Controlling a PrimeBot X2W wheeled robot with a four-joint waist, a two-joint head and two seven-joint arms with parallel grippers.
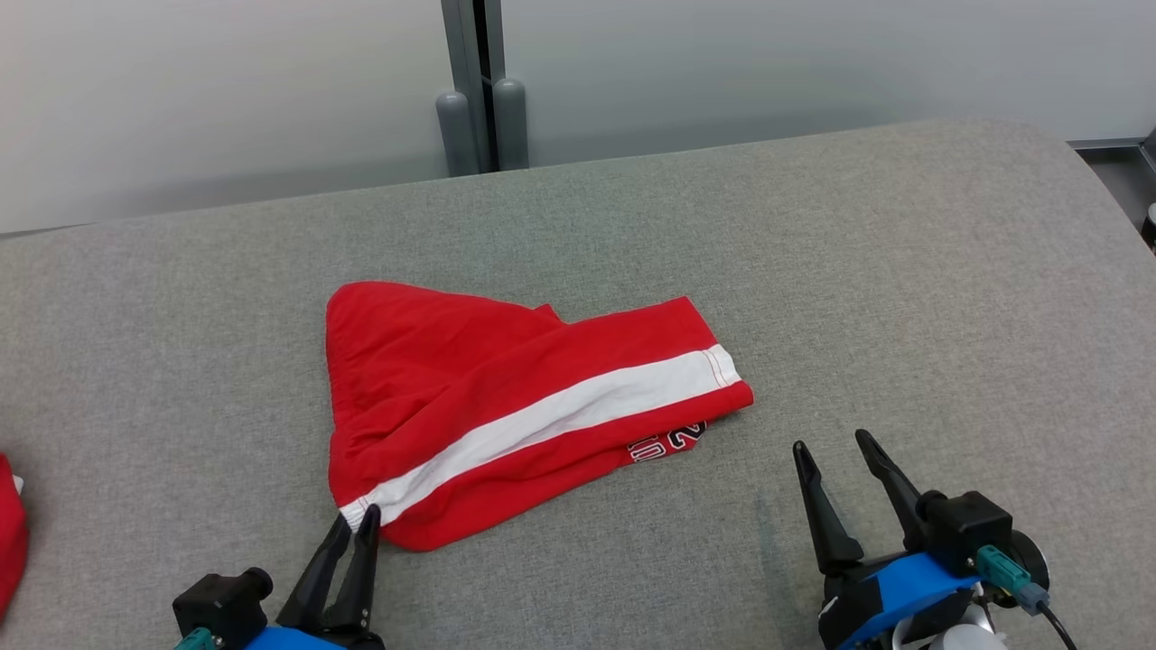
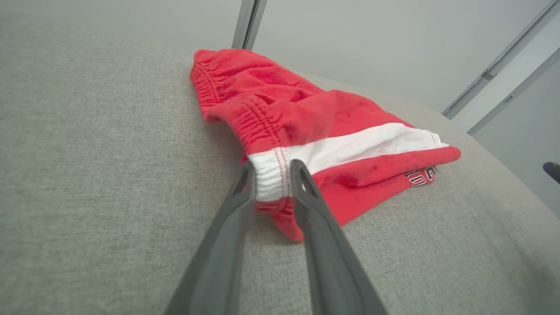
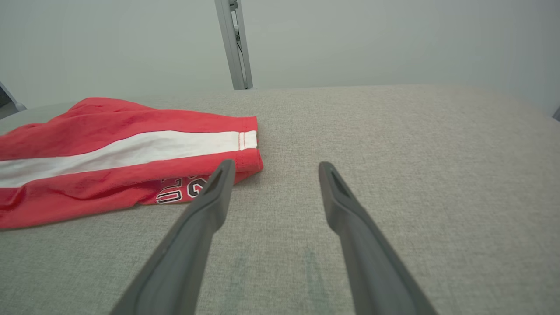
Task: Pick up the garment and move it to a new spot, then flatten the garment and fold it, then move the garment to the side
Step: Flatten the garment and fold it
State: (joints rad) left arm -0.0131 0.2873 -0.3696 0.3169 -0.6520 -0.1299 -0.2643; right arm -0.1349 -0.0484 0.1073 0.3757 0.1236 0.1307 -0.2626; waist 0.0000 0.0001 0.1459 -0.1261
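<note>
The garment (image 1: 506,397) is a pair of red shorts with a white side stripe, lying folded over on the grey cloth table (image 1: 903,271). Black-and-white lettering peeks out under its near edge. My left gripper (image 1: 357,522) is at the garment's near-left corner. In the left wrist view its two fingers straddle the white end of the elastic waistband (image 2: 271,175), and the left gripper (image 2: 273,168) is closing on the garment (image 2: 306,118) but not yet shut. My right gripper (image 1: 831,442) stands open over bare table, to the right of the garment (image 3: 109,148). Nothing lies between the right gripper (image 3: 273,168) fingers.
Another red cloth (image 1: 9,533) pokes in at the table's left edge. Two grey posts (image 1: 479,126) stand behind the far edge against a pale wall. The table's rounded right end (image 1: 1084,181) drops to the floor.
</note>
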